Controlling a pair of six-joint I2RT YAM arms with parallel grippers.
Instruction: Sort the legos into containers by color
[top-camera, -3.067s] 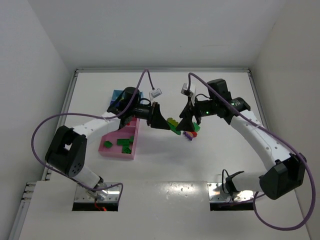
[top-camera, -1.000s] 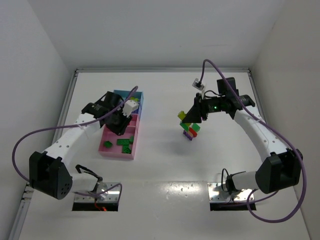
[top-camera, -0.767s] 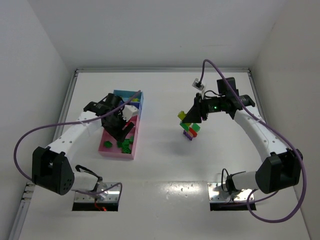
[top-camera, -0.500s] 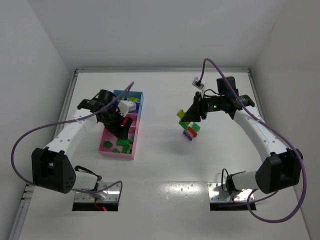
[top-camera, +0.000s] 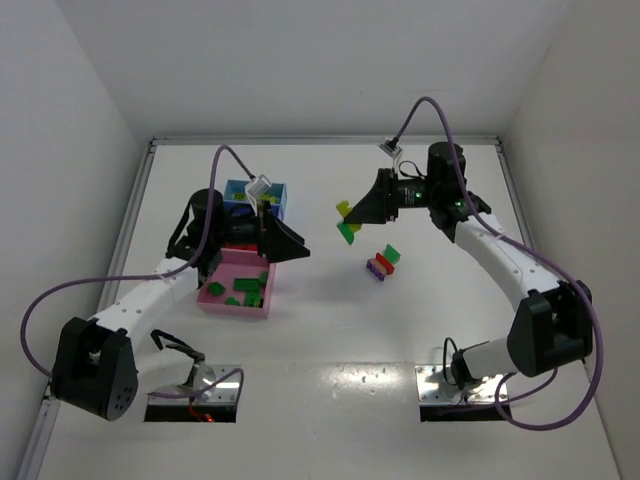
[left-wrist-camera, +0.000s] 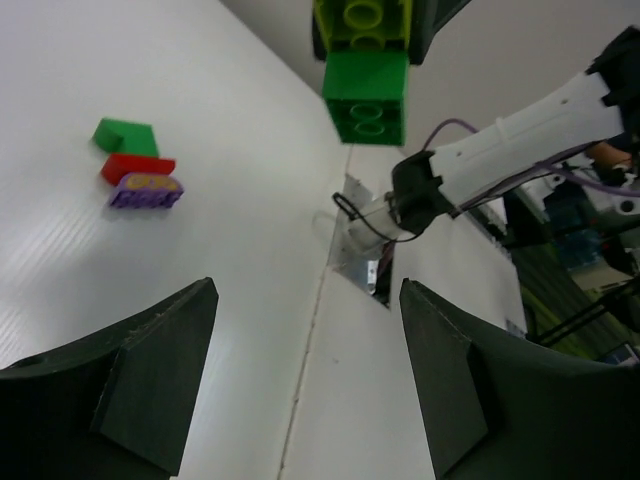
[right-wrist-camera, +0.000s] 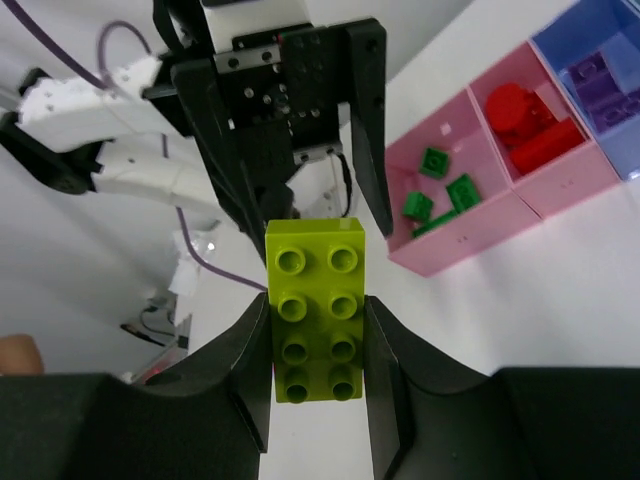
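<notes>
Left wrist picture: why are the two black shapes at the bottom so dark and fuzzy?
Left wrist view: they are fingers of the left hand, right by the lens, so dark and soft-edged; the purple brick farther off looks sharper. Right wrist view: the lime brick in the right hand is crisp. Top view: even light, faint shadows on the table.

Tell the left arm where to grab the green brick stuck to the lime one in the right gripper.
Grip the green brick by its two smooth side faces, coming in from the end opposite the right gripper. It juts out free beyond the lime brick, which that gripper's fingers clamp, and the open left gripper faces it.
</notes>
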